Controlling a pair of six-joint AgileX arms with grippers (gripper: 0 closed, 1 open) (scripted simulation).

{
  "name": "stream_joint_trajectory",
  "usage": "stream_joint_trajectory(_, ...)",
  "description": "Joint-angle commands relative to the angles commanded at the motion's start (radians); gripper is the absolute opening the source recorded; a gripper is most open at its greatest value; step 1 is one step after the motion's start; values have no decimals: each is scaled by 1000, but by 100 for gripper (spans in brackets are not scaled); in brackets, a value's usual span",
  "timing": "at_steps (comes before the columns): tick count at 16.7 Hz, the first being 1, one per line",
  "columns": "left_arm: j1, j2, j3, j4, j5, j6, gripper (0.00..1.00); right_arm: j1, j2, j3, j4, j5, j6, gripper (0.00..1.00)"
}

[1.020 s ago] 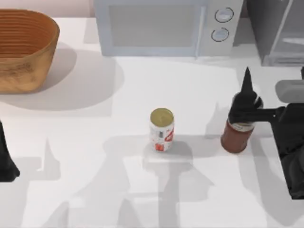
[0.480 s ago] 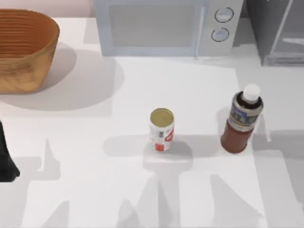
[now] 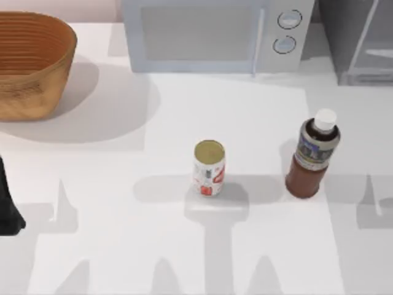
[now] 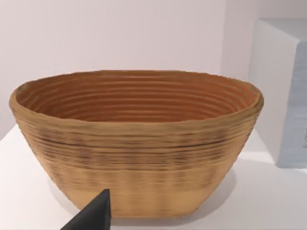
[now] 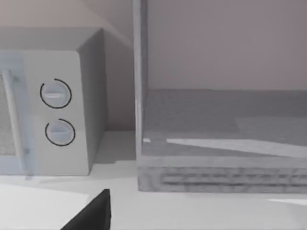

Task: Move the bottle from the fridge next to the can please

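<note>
The tall plastic bottle of reddish-brown liquid (image 3: 312, 157) stands upright right of centre on the white counter (image 3: 123, 184), well apart from the small white gold-topped can (image 3: 209, 167) at centre. Whether either arm's jaws are spread cannot be told.

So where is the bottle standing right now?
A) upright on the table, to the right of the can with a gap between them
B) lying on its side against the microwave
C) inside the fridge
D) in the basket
A: in the top view the bottle stands upright on the table, off to the right of the can with bare table between them, no gripper on it.
</note>
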Motion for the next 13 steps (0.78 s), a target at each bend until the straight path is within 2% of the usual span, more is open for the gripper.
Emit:
stream_joint_trajectory(4, 0, 0, 0, 0, 0, 0, 100, -45, -101, -23, -82, -38, 0, 100)
stream_joint_trajectory(10, 0, 0, 0, 0, 0, 0, 100, -42, -99, -19, -82, -36, 0, 100)
stream_joint_trajectory(13, 0, 0, 0, 0, 0, 0, 100, -44, -149, 23, -147, -35, -1, 100)
